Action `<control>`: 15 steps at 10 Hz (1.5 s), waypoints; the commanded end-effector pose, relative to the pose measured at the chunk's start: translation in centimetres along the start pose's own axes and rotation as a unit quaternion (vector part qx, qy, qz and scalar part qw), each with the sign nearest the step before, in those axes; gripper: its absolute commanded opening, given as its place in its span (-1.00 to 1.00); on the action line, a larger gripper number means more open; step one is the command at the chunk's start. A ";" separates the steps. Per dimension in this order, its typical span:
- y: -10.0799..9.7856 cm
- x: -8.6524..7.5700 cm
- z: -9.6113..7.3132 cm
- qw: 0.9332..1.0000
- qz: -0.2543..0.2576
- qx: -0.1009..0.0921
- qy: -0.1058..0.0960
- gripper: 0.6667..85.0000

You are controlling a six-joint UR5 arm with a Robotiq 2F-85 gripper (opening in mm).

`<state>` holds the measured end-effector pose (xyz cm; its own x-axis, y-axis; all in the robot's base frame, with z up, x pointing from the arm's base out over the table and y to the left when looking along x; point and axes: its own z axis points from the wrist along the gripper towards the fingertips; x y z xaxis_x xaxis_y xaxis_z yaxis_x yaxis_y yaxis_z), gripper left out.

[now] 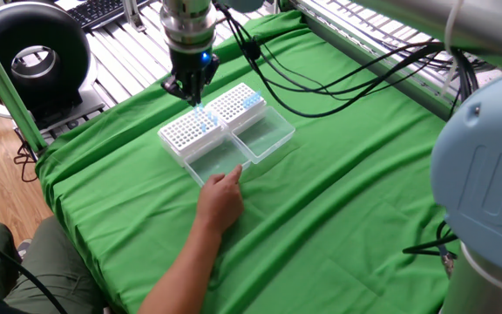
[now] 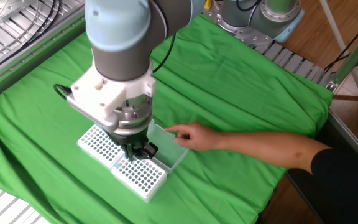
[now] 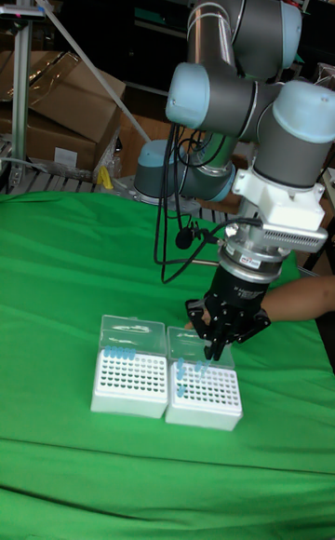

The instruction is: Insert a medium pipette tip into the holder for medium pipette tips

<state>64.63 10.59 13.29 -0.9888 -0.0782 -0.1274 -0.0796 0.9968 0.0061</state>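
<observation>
Green cloth covers the tabletop (image 1: 338, 201), where the holder for medium pipette tips (image 3: 203, 392) sits touching a look-alike rack (image 3: 128, 379). Directly above its grid hangs the pincer (image 3: 222, 333), pointing straight down; whether it grips a tip, I cannot tell.

End effector (image 3: 220, 346) pointing down, fingers nearly closed.
</observation>
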 end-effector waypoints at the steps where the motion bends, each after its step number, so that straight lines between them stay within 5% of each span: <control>1: 0.2 -0.2 -2.6 1.000 -0.005 -0.016 -0.006 -0.99; 7: -4.7 1.6 -3.5 0.997 -0.065 0.029 0.011 -0.99; 12: -8.8 5.1 -1.7 0.993 -0.113 0.014 0.018 -0.99; 15: -10.0 5.5 -0.3 0.993 -0.116 0.016 0.012 -0.99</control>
<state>60.54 1.19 13.84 -0.9510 -0.2961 -0.0891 -0.2910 0.9545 -0.0652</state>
